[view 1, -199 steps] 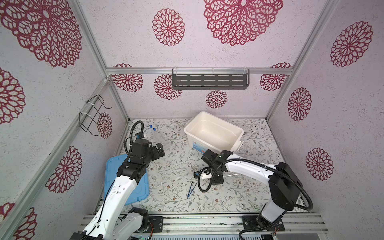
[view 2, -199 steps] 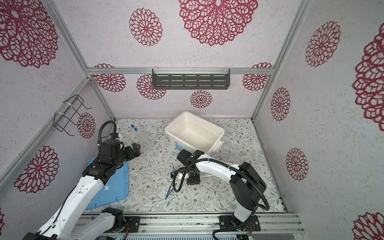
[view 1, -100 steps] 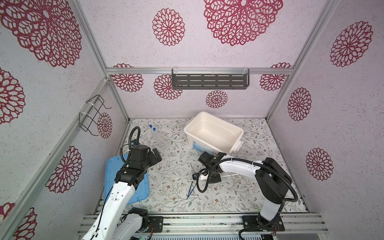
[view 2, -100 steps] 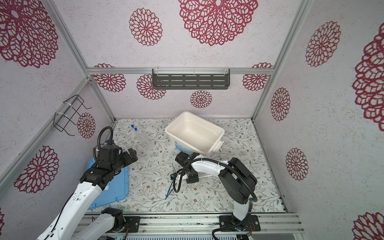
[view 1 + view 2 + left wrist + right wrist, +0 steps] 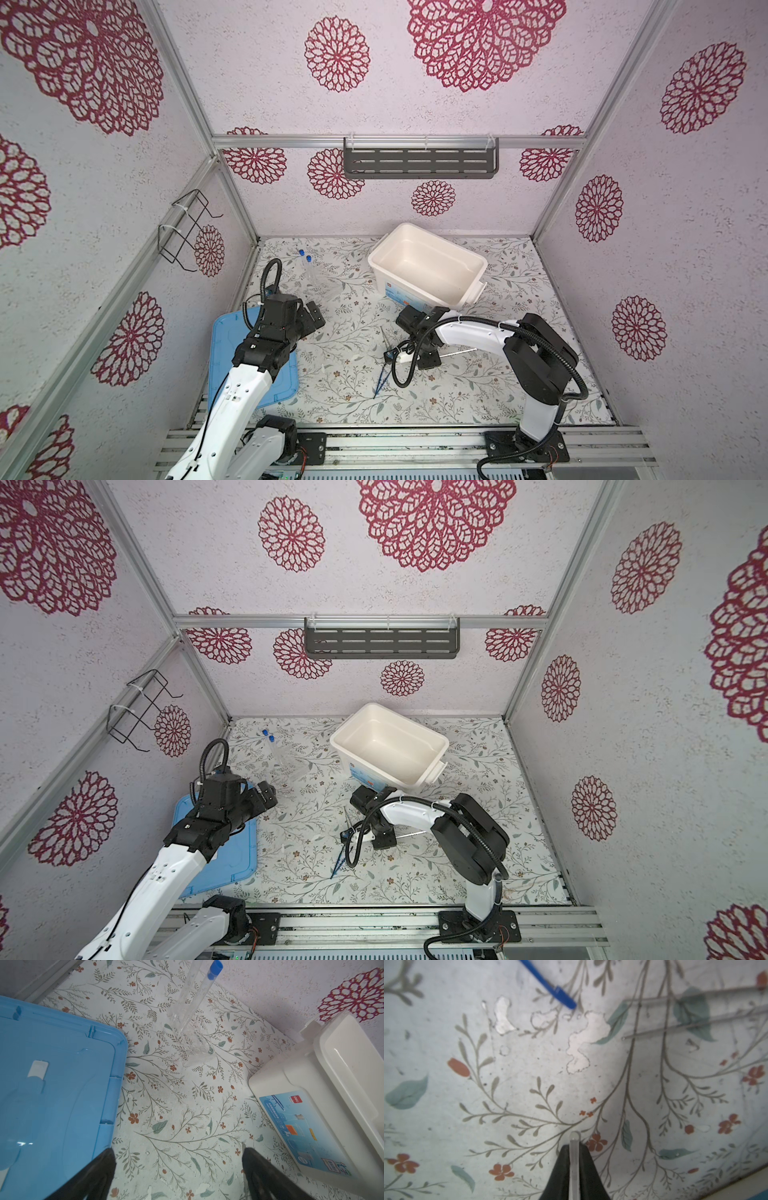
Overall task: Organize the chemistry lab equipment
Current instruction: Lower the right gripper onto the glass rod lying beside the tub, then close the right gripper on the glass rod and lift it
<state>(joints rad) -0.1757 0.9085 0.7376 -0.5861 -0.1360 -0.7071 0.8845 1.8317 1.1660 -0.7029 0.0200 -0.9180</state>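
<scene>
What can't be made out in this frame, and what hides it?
- Right wrist view: the thin white rod shows only its tip; the right gripper, shut on it, covers the rest.
- Same view: dark blue tweezers cut by the top edge; silvery tool blurred, running off the right edge.
- Both top views: that gripper's jaws sit hidden under its arm.
- Left wrist view: one clear tube has its cap beyond the top edge.

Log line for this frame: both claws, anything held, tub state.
left claw: open, empty, over table | right claw: shut on thin rod | tweezers: lying on table | tub: empty
</scene>
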